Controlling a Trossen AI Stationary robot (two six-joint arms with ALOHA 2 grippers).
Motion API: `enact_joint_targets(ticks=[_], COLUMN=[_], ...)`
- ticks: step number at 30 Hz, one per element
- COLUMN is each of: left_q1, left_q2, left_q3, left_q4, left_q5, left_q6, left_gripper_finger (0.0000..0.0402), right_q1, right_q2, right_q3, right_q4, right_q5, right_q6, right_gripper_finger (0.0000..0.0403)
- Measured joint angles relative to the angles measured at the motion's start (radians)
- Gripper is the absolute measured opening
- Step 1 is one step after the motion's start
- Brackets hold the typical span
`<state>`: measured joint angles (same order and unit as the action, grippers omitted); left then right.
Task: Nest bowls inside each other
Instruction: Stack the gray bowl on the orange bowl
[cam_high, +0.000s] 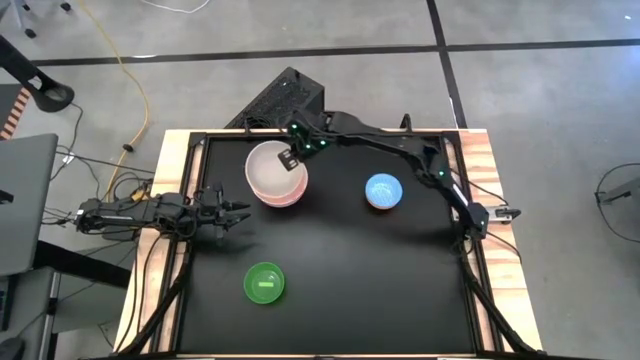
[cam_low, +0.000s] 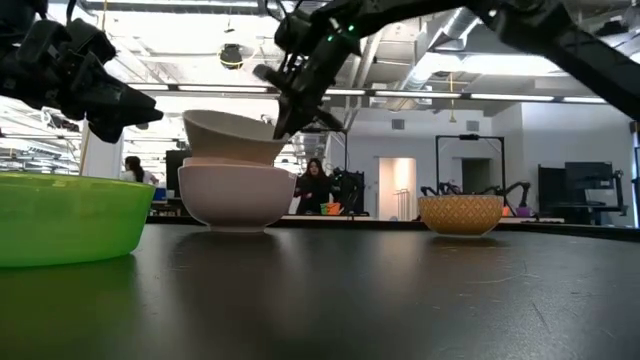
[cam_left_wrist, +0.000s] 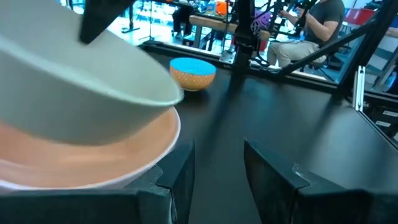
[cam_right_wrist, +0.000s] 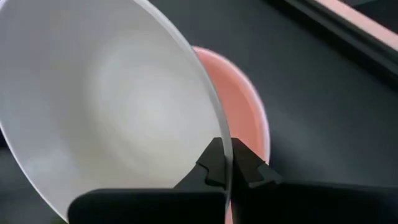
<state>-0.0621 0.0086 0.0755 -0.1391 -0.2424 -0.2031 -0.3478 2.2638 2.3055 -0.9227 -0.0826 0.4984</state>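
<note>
A large white bowl hangs tilted over the pink bowl at the table's far left, and my right gripper is shut on it. In the low view the white bowl dips into the mouth of the pink bowl, which stands on its base. A smaller blue bowl stands to the right, and a green bowl stands nearer the front. My left gripper waits open and level at the table's left edge, touching nothing. My right gripper pinches the white bowl's rim on the bowl's far right side, with one finger inside the bowl and one outside. The fingers slant down from the table's far right. The bowl is tilted, its underside inside the pink bowl's mouth; whether it rests there I cannot tell.
A raised frame runs round the black tabletop. A dark box lies just beyond the far edge. In the low view, people show in the room behind the table. Bare black surface lies between the green bowl and the blue bowl.
</note>
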Motion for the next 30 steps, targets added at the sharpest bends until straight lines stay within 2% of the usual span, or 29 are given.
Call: enact_joint_targets(ticks=[5, 14, 20, 30], left_q1=[0.0, 0.0, 0.0, 0.0], left_q2=[0.0, 0.0, 0.0, 0.0], left_q3=[0.0, 0.0, 0.0, 0.0], left_q4=[-0.007, -0.006, -0.006, -0.005], left_q5=[0.0, 0.0, 0.0, 0.0], left_q6=[0.0, 0.007, 0.006, 0.006], left_gripper_finger=[0.0128, 0.0128, 0.0128, 0.0128], right_q1=[-0.004, -0.004, 0.007, -0.016], right_q2=[0.065, 0.068, 0.068, 0.053], right_q3=[0.051, 0.029, 0.029, 0.029], right_q4=[-0.013, -0.042, -0.043, -0.064], right_q5=[-0.003, -0.002, 0.035, 0.032], right_q6=[-0.003, -0.007, -0.034, -0.04], right_gripper_finger=[0.0007, 0.0015, 0.007, 0.0151])
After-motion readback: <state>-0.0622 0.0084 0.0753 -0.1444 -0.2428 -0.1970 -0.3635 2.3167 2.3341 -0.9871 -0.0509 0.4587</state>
